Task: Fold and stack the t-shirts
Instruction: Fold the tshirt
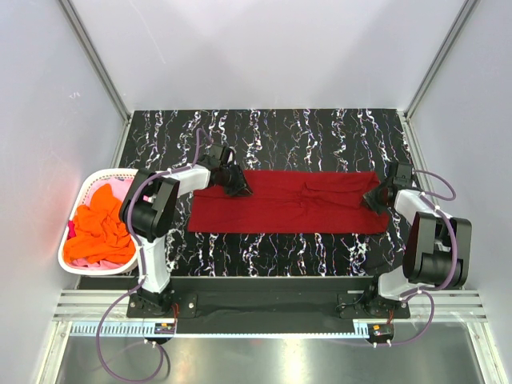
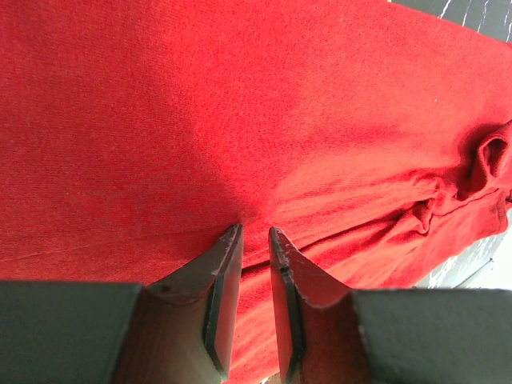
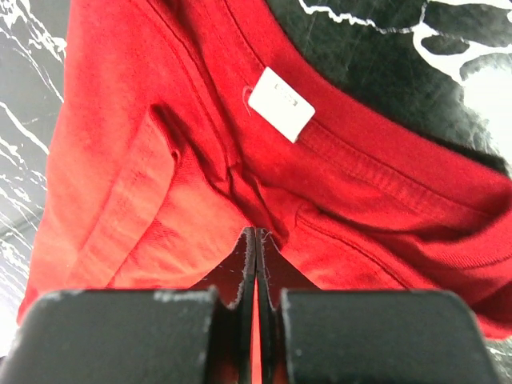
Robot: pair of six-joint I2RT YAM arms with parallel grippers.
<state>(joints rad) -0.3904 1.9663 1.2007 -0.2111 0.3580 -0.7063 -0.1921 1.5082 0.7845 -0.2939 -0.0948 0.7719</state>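
Your left gripper [image 2: 254,230] barely apart, hold unclear; right gripper [image 3: 255,232] clamped on dark red t-shirt [image 1: 296,204] near collar; black marbled table [image 1: 320,132], white walls [image 1: 264,48].

The desk [image 1: 320,132] is black with white marbled veins. A dark red t-shirt [image 1: 296,204] lies flat across its middle as a long band from 9 to 3 o'clock. The collar end, with its white label [image 3: 280,103], is at 3 o'clock.
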